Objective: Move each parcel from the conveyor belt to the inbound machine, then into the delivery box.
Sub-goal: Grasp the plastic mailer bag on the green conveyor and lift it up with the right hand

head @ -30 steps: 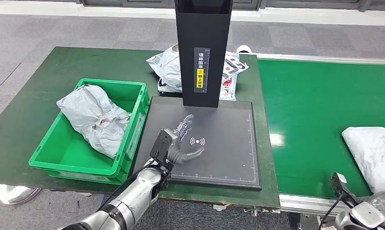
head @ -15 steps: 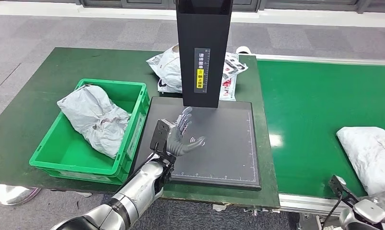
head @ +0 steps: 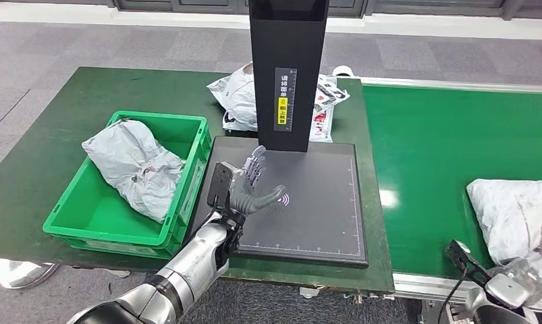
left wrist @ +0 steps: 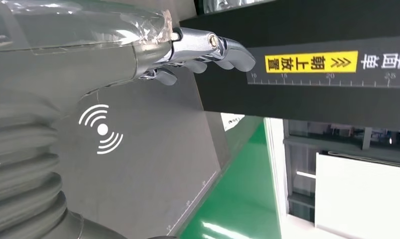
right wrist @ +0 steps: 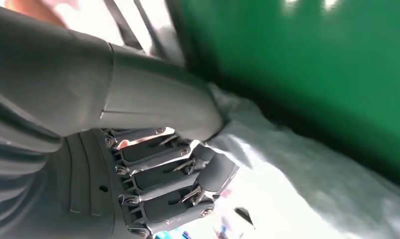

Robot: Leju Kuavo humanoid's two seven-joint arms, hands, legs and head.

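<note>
Left hand [head: 250,189] hovering fingers-apart, holding nothing, over scanner plate [head: 322,202]; right hand [right wrist: 178,174] curling against conveyor parcel [head: 514,216] at 4 o'clock, grasp unclear.

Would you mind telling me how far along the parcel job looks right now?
Done: one grey parcel lies in the green delivery box. In hand: the right hand touches the white parcel on the conveyor belt. Left: scanning it on the bare inbound machine, then boxing. The left hand hovers open.
</note>
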